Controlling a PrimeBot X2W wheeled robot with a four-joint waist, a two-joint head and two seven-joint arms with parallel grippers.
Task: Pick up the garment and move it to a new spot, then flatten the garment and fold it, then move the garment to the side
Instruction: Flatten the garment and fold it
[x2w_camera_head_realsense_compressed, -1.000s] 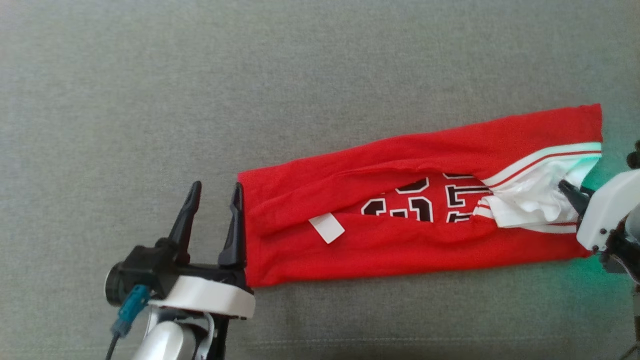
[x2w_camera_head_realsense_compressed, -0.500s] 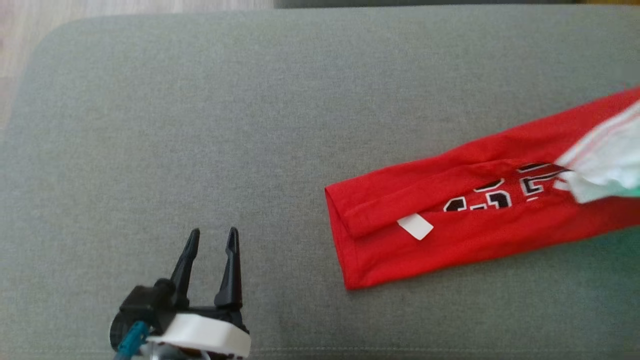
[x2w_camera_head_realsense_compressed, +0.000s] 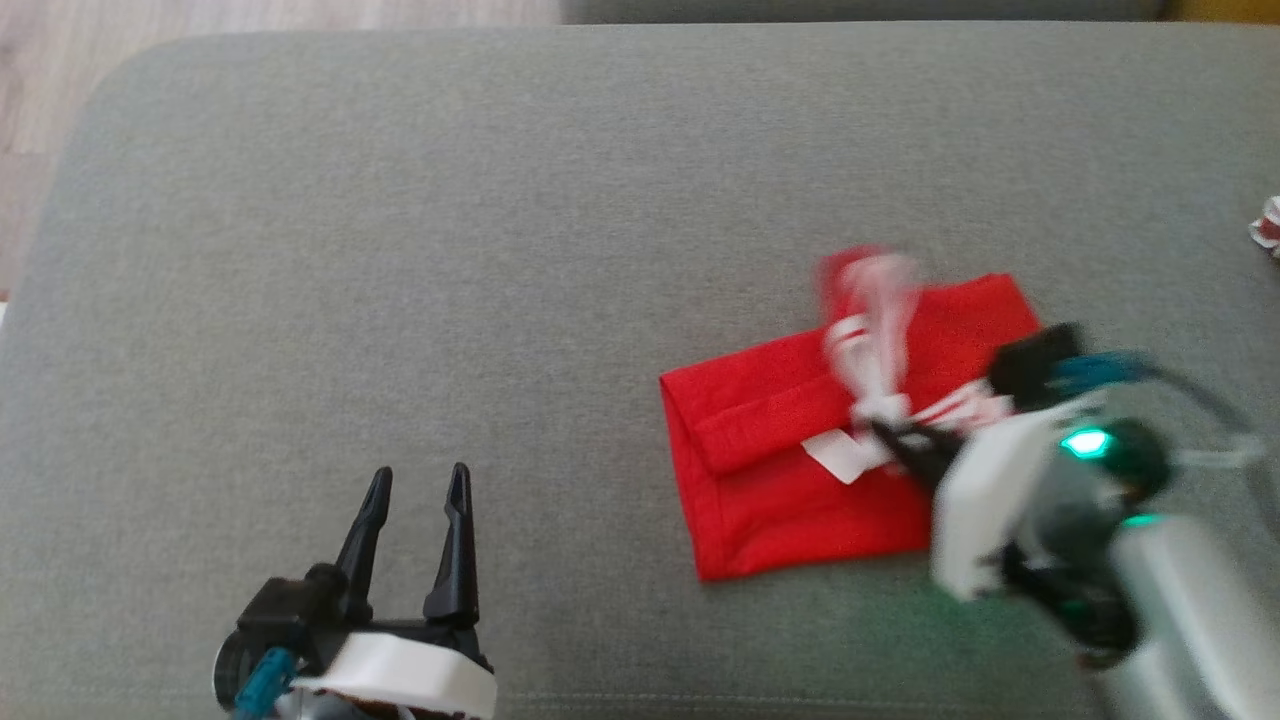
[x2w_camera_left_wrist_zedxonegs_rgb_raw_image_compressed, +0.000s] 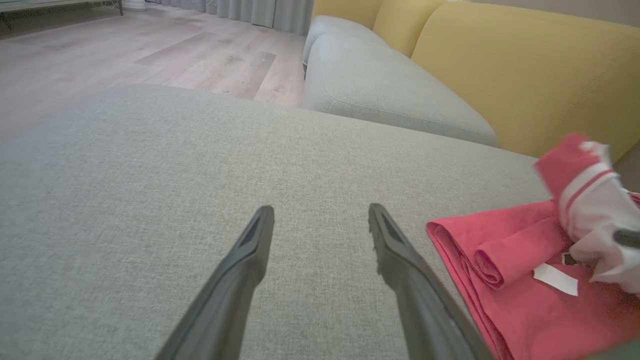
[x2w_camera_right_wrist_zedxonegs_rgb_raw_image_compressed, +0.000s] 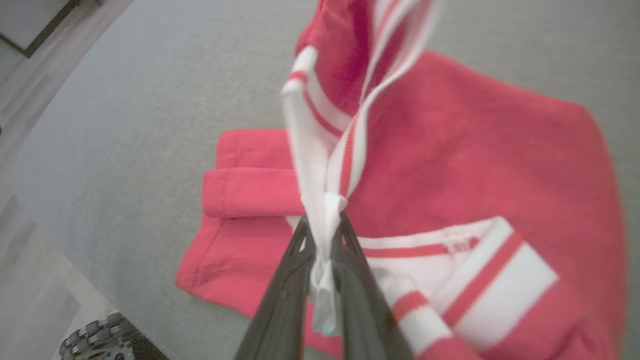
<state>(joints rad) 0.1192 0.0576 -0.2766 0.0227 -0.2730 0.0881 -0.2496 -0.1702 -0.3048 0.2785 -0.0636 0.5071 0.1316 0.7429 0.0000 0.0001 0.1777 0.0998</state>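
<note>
The garment (x2w_camera_head_realsense_compressed: 790, 470) is a red jersey with white striped trim, lying on a grey cushion (x2w_camera_head_realsense_compressed: 500, 250). It is doubled over, its striped end carried back over the lower half. My right gripper (x2w_camera_head_realsense_compressed: 885, 440) is shut on the white trim and holds that end above the red cloth. From the right wrist, the trim (x2w_camera_right_wrist_zedxonegs_rgb_raw_image_compressed: 322, 210) is pinched between the dark fingers (x2w_camera_right_wrist_zedxonegs_rgb_raw_image_compressed: 285, 295), with the garment (x2w_camera_right_wrist_zedxonegs_rgb_raw_image_compressed: 480, 160) spread beneath. My left gripper (x2w_camera_head_realsense_compressed: 415, 490) stands open over bare cushion, left of the garment. The left wrist view has its fingers (x2w_camera_left_wrist_zedxonegs_rgb_raw_image_compressed: 250, 250) wide apart, the garment (x2w_camera_left_wrist_zedxonegs_rgb_raw_image_compressed: 505, 280) lying to their right.
Wooden floor (x2w_camera_head_realsense_compressed: 200, 15) lies beyond the cushion's far left corner. A second grey cushion (x2w_camera_left_wrist_zedxonegs_rgb_raw_image_compressed: 380, 85) and a yellow sofa back (x2w_camera_left_wrist_zedxonegs_rgb_raw_image_compressed: 520, 65) stand behind. A small red-and-white scrap (x2w_camera_head_realsense_compressed: 1268, 228) sits at the right edge.
My right gripper has swung left with the striped end, folding the long garment over itself to about half its length. The head camera shifted. The left gripper stayed open, away from the cloth.
</note>
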